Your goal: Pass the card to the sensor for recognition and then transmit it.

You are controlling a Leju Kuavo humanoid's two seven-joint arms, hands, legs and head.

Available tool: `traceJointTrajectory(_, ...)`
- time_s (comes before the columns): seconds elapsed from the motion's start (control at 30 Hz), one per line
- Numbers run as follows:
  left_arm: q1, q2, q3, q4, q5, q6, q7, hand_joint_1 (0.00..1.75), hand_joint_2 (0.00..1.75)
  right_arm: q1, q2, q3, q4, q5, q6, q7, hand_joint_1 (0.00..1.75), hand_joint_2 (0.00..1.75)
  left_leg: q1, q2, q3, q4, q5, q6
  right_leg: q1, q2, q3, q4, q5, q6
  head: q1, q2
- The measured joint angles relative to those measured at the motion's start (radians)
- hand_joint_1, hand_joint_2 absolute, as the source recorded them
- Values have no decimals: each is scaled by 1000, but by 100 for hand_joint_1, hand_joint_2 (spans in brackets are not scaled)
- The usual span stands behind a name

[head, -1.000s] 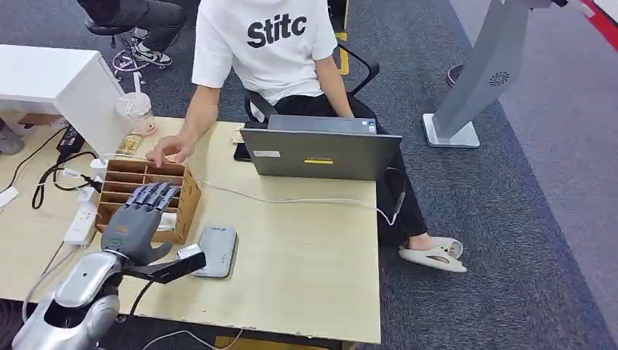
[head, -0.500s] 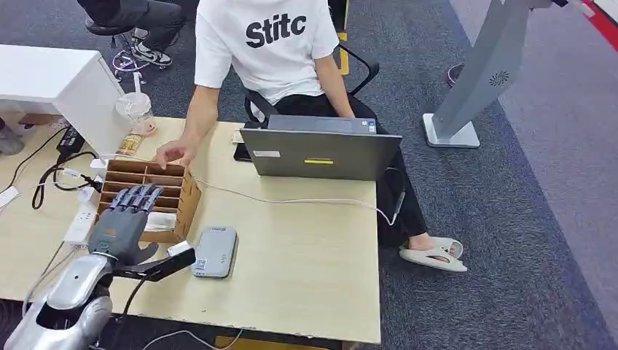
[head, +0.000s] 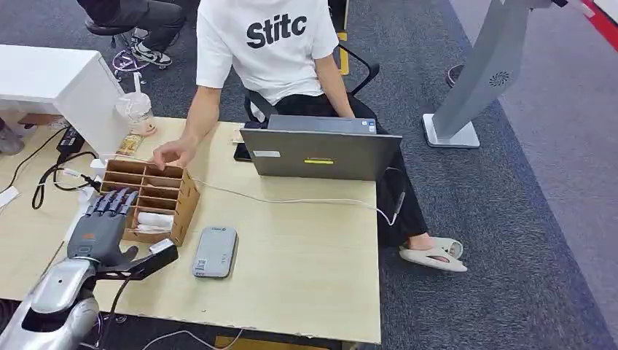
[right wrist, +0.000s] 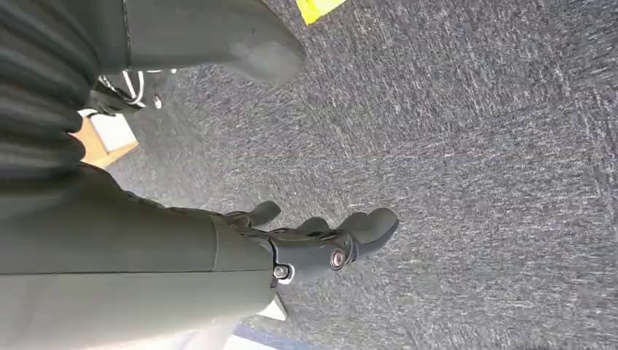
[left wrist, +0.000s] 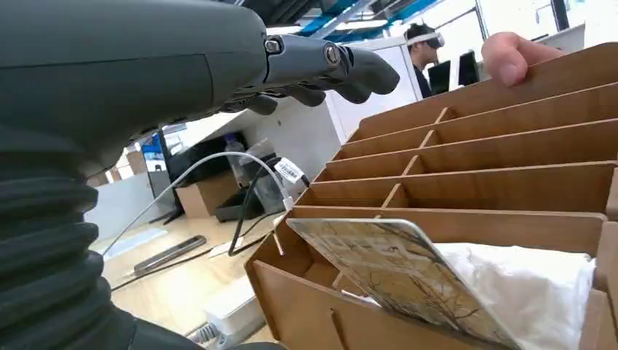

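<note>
We see our left robot hand (head: 102,226) hovering flat over the near left corner of the wooden organizer (head: 186,200) on the table (head: 306,270), fingers extended and slightly spread, thumb out to the side, holding nothing. From the left wrist camera the card (left wrist: 393,273) stands in the nearest compartment of the organizer, leaning at a slant with its printed face turned up toward the camera and its long axis running along the compartment, one rounded corner lifted above the wooden wall; just behind it lies a crumpled white wrapper (left wrist: 532,292). In the head view the card itself is too small for us to tell apart. The sensor (head: 216,251), a grey rounded slab, lies flat on the table just beside the organizer, its long axis pointing away from us. A person's hand (head: 172,152) rests on the far edge of the organizer, near a grey laptop (head: 319,154). Our right robot hand (right wrist: 321,244) hangs over grey carpet (right wrist: 495,175), fingers loosely apart and holding nothing.
</note>
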Motion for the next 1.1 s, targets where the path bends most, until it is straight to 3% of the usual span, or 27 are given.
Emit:
traceJointTrajectory(0.37,10,-24,20,40,-18,35,-14,3,175,0,0,0,0,21,-2,0,0,175,0,0,0,0,0,0,0,0,0,0,0,0,0,0)
traceJointTrajectory(0.43,12,-29,24,41,-22,42,-15,10,175,0,0,0,0,24,-2,0,0,175,0,0,0,0,0,0,0,0,0,0,0,0,0,0)
traceJointTrajectory(0.5,12,-35,32,41,-24,42,-18,28,175,0,0,0,0,30,-2,0,0,175,0,0,0,0,0,0,0,0,0,0,0,0,0,0)
traceJointTrajectory(0.57,13,-40,35,43,-29,44,-19,28,175,0,0,1,0,31,-1,0,0,175,0,0,0,0,0,0,0,0,0,0,0,0,0,0)
traceJointTrajectory(0.7,17,-47,37,44,-33,46,-31,44,175,0,0,1,0,32,-1,0,0,175,0,0,0,0,0,0,0,0,0,0,0,0,0,0)
traceJointTrajectory(0.73,18,-49,37,45,-33,46,-31,58,175,0,0,1,0,32,-1,0,0,175,0,0,0,0,0,0,0,0,0,0,0,0,0,0)
traceJointTrajectory(0.77,18,-50,37,45,-34,47,-30,84,175,0,0,1,0,32,-1,0,0,175,0,0,0,0,0,0,0,0,0,0,0,0,0,0)
traceJointTrajectory(0.8,19,-51,37,46,-35,48,-31,143,175,0,0,1,0,32,-1,0,0,175,0,0,0,0,0,0,0,0,0,0,0,0,0,0)
traceJointTrajectory(0.87,22,-54,38,46,-37,52,-31,155,175,0,0,1,0,33,-2,0,0,175,0,0,0,0,0,0,0,0,0,0,0,0,0,0)
traceJointTrajectory(1.1,28,-65,51,46,-43,63,-35,155,175,0,0,1,0,40,-2,0,0,175,0,0,0,0,0,0,0,0,0,0,0,0,0,0)
